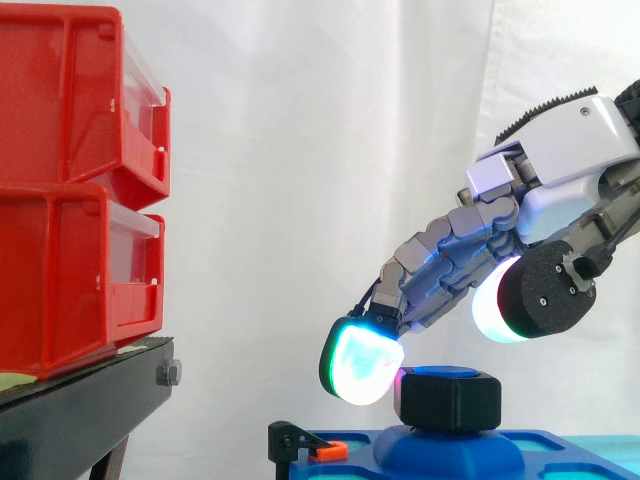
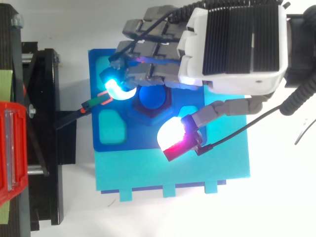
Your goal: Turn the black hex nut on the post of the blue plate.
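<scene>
The hand hovers over the nut on the plate's post. The nut sits between fingertips and thumb. The fingers are loosely spread and grip nothing, probably straddling it so that closing pinches opposite flats.

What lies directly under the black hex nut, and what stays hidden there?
A rounded blue base rising from the blue plate sits under the black hex nut. The post's blue top shows from above; its shaft inside the nut is covered.

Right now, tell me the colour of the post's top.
Blue. The post shows best in the top view, ringed by the black nut.
</scene>
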Motion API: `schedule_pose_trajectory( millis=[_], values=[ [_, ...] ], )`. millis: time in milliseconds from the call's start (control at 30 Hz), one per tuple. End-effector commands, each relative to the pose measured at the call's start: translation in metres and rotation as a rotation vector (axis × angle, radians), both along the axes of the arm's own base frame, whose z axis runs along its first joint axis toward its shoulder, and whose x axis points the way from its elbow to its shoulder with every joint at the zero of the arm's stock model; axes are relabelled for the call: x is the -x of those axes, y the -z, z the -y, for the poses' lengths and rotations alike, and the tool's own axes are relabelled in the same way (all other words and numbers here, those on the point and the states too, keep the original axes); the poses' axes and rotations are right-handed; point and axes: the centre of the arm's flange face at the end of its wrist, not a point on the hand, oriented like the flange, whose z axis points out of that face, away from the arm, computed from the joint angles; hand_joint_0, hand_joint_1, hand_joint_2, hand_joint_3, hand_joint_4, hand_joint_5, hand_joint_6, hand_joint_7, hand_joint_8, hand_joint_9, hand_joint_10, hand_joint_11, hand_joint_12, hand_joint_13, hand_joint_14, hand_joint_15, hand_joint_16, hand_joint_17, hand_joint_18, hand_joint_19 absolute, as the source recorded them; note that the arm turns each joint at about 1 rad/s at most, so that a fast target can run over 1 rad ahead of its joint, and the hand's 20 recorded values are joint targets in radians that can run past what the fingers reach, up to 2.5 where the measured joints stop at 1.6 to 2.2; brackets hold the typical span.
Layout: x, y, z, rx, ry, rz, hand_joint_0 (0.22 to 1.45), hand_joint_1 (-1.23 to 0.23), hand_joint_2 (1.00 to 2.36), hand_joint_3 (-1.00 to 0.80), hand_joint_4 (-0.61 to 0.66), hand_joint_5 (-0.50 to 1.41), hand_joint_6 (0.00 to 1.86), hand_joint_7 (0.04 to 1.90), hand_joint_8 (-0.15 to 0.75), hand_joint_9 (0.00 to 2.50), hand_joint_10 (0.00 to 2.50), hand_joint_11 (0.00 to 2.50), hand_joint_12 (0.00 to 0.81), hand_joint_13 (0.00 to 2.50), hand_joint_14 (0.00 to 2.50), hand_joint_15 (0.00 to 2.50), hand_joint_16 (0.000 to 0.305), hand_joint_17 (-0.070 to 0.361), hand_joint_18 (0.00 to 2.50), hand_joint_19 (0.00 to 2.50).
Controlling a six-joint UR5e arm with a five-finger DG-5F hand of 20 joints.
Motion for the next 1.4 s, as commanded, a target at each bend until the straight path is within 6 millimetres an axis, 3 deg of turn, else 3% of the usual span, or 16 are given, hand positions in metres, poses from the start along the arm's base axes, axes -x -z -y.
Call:
schedule_pose_trajectory(
  millis=[0,267,567,867,1100,1367],
  values=[
    [0.002,0.001,0.004,0.004,0.004,-0.010,0.47,-0.38,1.00,-0.50,0.17,-0.22,0.50,0.57,0.229,0.29,0.00,0.00,0.396,0.27,0.00,0.00,0.061,0.137,0.29,0.09],
    [0.006,-0.004,0.012,0.027,0.007,-0.018,0.47,-0.38,1.00,-0.50,0.17,-0.22,0.50,0.58,0.234,0.30,0.00,0.00,0.400,0.29,0.00,0.00,0.061,0.137,0.32,0.10],
    [0.003,-0.037,0.008,0.020,0.004,0.024,0.47,-0.39,1.00,-0.50,0.17,-0.22,0.50,0.59,0.241,0.32,0.00,0.00,0.400,0.34,0.00,0.00,0.061,0.138,0.37,0.12],
    [-0.002,-0.040,0.004,0.008,0.000,0.060,0.47,-0.39,1.00,-0.50,0.18,-0.22,0.50,0.59,0.243,0.33,0.00,0.00,0.400,0.35,0.00,0.00,0.061,0.138,0.38,0.13],
    [-0.014,-0.046,-0.006,-0.113,0.016,0.154,0.47,-0.39,1.00,-0.50,0.18,-0.21,0.50,0.59,0.245,0.34,0.00,0.00,0.398,0.37,0.00,0.00,0.061,0.138,0.40,0.15],
    [-0.012,-0.035,-0.013,-0.110,0.011,0.129,0.47,-0.38,1.00,-0.50,0.19,-0.21,0.50,0.59,0.252,0.36,0.00,0.00,0.400,0.39,0.00,0.00,0.061,0.138,0.43,0.14]
  ],
)
